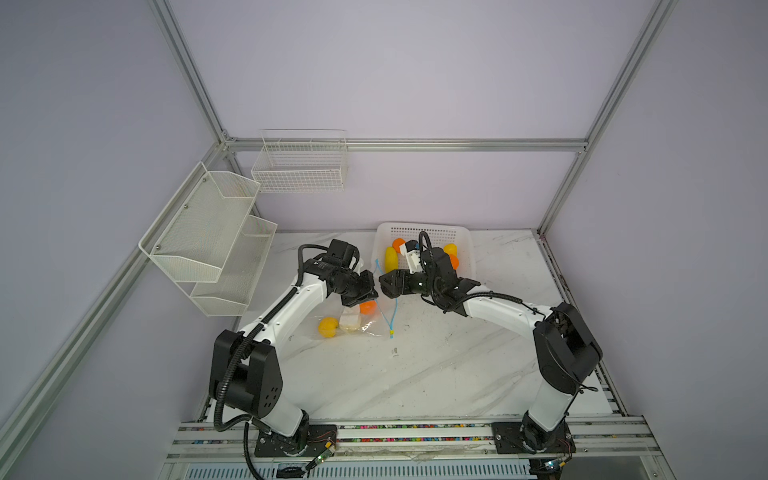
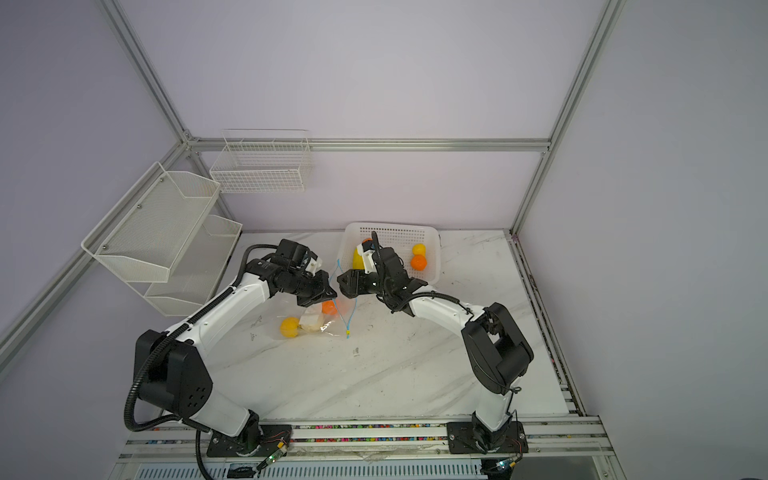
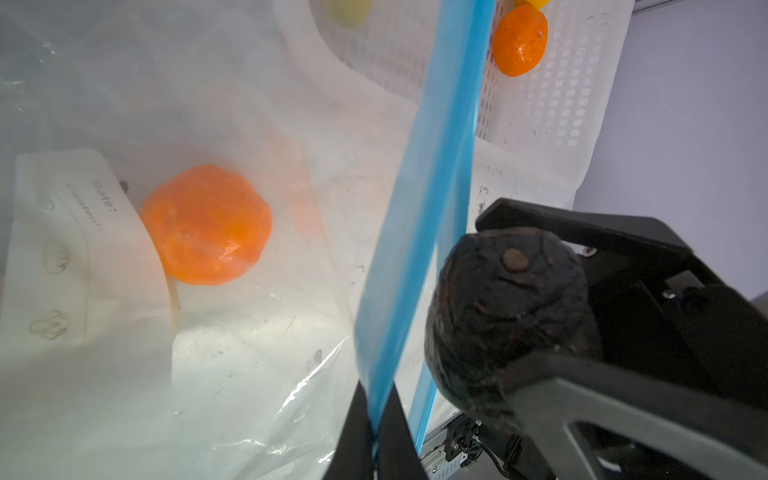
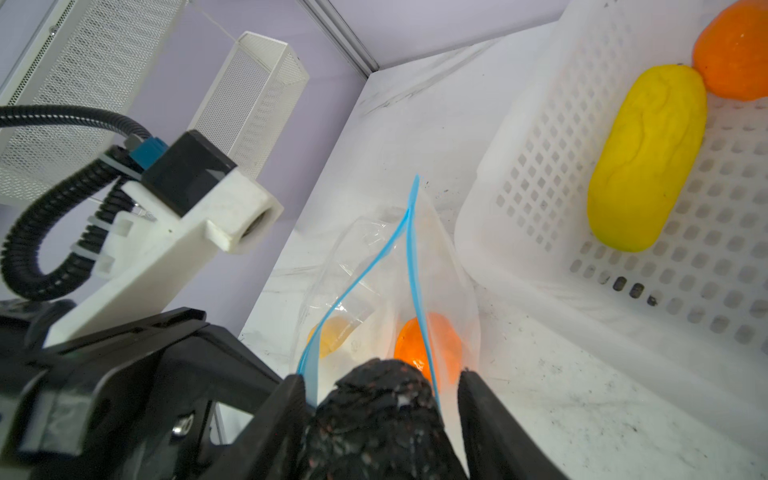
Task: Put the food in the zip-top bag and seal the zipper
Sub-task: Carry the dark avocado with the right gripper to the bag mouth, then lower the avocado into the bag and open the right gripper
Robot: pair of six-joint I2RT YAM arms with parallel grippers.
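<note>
Left gripper (image 3: 376, 432) clamps the zipper (image 3: 432, 166), right gripper (image 4: 380, 386) grips the lump (image 3: 507, 316), seemingly between the zipper's lips; push deeper before letting go.

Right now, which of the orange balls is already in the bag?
The orange ball beside the white label; the other two lie in the white basket.

On the white streaky table (image 1: 415, 382): a white basket (image 1: 432, 232) at the back, the bottom of a clear bag (image 1: 370, 326) near it, a tiny scrap (image 1: 394, 352) nearer the front.
</note>
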